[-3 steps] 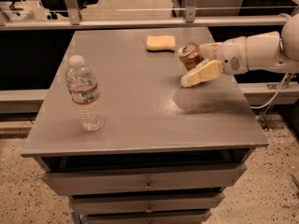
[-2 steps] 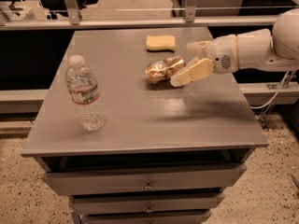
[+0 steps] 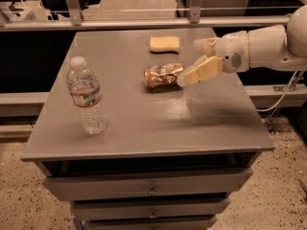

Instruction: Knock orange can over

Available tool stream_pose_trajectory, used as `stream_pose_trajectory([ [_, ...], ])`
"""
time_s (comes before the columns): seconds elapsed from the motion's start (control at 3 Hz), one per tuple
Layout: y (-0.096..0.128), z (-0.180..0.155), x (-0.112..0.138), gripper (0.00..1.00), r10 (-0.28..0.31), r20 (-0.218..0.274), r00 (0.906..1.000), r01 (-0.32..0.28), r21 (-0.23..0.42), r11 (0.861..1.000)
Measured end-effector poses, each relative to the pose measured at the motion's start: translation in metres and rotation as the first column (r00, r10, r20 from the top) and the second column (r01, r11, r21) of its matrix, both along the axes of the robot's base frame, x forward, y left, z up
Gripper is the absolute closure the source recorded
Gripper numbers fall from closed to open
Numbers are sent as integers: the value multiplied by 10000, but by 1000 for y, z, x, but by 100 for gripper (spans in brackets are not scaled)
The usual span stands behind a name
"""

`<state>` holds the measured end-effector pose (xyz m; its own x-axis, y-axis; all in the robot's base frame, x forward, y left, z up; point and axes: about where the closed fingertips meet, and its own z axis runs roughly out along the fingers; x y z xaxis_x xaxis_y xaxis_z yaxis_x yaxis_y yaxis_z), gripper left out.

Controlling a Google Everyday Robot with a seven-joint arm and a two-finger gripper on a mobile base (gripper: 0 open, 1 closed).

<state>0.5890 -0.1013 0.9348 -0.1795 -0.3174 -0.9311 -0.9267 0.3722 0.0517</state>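
Observation:
The orange can [image 3: 163,75] lies on its side on the grey table [image 3: 144,123], right of centre, its silver end pointing left. My gripper [image 3: 190,62] reaches in from the right, just to the right of the can. It is open and holds nothing. The lower finger [image 3: 202,72] ends right at the can's right end; I cannot tell if it touches. The upper finger [image 3: 205,44] is behind it, apart from the can.
A clear plastic water bottle [image 3: 86,97] stands upright at the table's left front. A yellow sponge [image 3: 164,44] lies at the back, behind the can. The table has drawers [image 3: 151,188] below. A metal rail [image 3: 144,23] runs behind it.
The can stood upright at the gripper, tipped to the left, and now lies flat on its side. The gripper swept left with it.

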Motion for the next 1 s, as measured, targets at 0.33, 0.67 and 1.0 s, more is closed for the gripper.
stream_pose_trajectory([
  [0.33,-40,7,7,0,-520,624,9967,543,-366,9979],
  [0.67,-90,17,14,0,-786,1386,9872,897,-753,9931],
  [1.0,-92,26,17,0,-803,1585,9841,927,-727,9930],
])
